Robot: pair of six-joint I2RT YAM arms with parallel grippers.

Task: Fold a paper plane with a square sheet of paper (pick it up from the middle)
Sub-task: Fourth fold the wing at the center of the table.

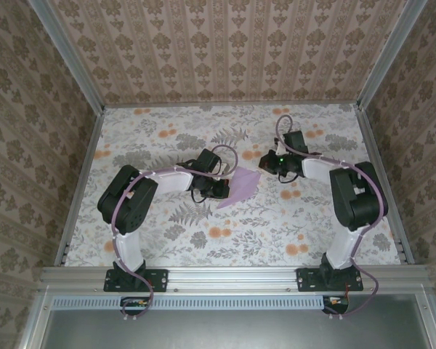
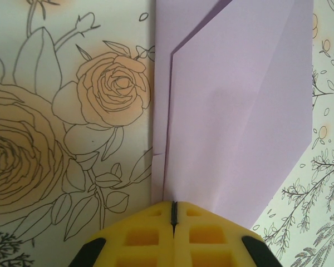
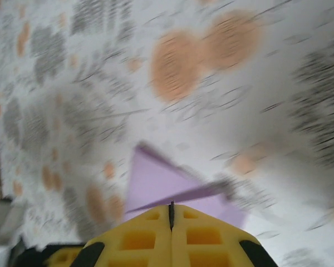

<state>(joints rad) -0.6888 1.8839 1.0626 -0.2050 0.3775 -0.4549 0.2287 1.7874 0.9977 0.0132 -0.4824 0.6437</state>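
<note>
Folded lilac sheet (image 1: 240, 185): long axis straight ahead of left gripper (image 2: 174, 214), fingers pressed together at its near edge, pinch unclear. Right gripper (image 3: 171, 214), likewise closed, near opposite corner.

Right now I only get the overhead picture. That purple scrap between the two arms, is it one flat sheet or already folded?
Observer: Folded. The left wrist camera shows the lilac paper in layers, one flap's slanted edge lying over another.
Operator: Are the left arm's pincers open?
Observer: No. The left gripper has its yellow fingers pressed together, with the tips at the paper's near edge, in line with a long crease.
Operator: And the other arm?
Observer: The right gripper is shut too, with the paper just beyond its tips, though that picture is blurred.
</note>
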